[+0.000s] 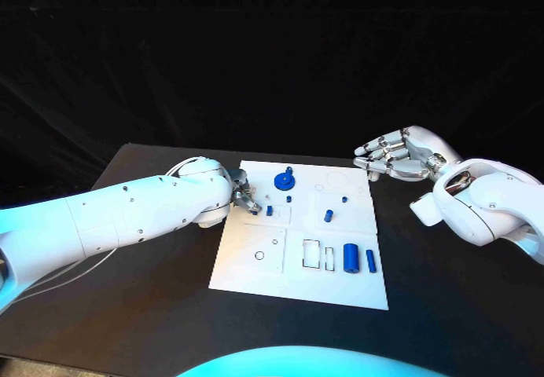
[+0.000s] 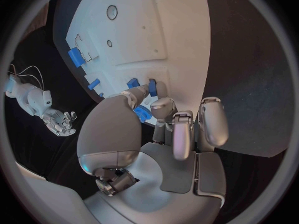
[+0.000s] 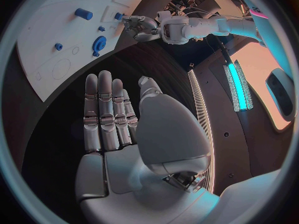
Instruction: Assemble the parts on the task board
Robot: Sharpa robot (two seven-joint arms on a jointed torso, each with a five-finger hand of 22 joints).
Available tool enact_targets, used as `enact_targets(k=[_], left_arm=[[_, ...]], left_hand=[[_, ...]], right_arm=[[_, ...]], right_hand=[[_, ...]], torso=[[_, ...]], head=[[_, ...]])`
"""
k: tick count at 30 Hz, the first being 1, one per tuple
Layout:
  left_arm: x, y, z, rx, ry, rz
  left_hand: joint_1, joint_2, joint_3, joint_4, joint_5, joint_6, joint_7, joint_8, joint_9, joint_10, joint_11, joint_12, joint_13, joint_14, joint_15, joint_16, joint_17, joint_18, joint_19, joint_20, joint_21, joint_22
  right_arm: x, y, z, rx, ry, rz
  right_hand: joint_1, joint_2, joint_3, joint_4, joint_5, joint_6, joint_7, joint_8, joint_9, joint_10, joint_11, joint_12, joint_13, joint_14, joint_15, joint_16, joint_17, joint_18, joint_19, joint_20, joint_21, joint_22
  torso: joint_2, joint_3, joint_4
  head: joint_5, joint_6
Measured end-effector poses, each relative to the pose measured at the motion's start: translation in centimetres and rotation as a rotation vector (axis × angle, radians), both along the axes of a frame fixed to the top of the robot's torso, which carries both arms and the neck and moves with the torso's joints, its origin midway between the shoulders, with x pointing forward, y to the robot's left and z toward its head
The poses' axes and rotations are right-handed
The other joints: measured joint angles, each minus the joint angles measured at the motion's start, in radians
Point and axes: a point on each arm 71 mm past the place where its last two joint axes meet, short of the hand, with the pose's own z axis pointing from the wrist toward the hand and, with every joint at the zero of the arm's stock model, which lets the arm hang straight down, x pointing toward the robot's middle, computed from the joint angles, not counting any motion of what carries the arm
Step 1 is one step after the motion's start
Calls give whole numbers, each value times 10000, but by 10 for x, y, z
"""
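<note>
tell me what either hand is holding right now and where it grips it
The left hand pinches a small blue part between fingertips. The right hand holds nothing.

surface: black table (image 1: 136,314) | directly on it: white task board (image 1: 255,275), near the middle

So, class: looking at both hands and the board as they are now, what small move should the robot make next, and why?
Probably open the left hand to let go of the small blue part its fingertips are on. That hand is at the task board's edge, apparently pinching the piece, though the grip is partly hidden. The right hand hangs off the board, fingers apart, holding nothing.
</note>
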Motion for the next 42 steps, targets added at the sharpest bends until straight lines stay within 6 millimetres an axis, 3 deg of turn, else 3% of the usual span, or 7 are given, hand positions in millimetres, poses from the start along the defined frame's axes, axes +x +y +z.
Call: enact_targets(k=[23,33,42], left_arm=[[1,-1,-1,47,28,-29],[2,0,-1,51,22,3],[3,1,0,55,3,47]], left_hand=[[378,92,-1386,942,-1,109,42,74,-467,0,0,56,-52,0,0,0,-2,14,0,0,0,20],[237,232,-2265,988,-1,130,61,96,-685,0,0,120,-73,0,0,-1,-2,16,-1,0,0,37],[164,305,-2564,988,-1,144,76,133,-771,0,0,137,-81,0,1,-1,-3,18,-1,1,0,52]], right_arm=[[0,0,0,-5,12,-4],[0,-1,0,-7,13,-14],[0,-1,0,-9,16,-20]], right_hand=[[-52,52,0,-1,0,0,0,0,0,0,0,-1,-8,0,0,-38,0,0,0,0,0,-12],[-52,52,1,-2,-1,0,0,0,0,0,0,-1,-7,0,0,-38,0,0,0,0,0,-11],[-51,52,1,-2,-1,0,0,0,0,0,0,-1,-7,0,0,-38,0,0,0,0,0,-11]], torso=[[2,0,-2],[-3,0,0],[-2,-6,1]], head=[[-31,7],[-37,23],[-43,36]])
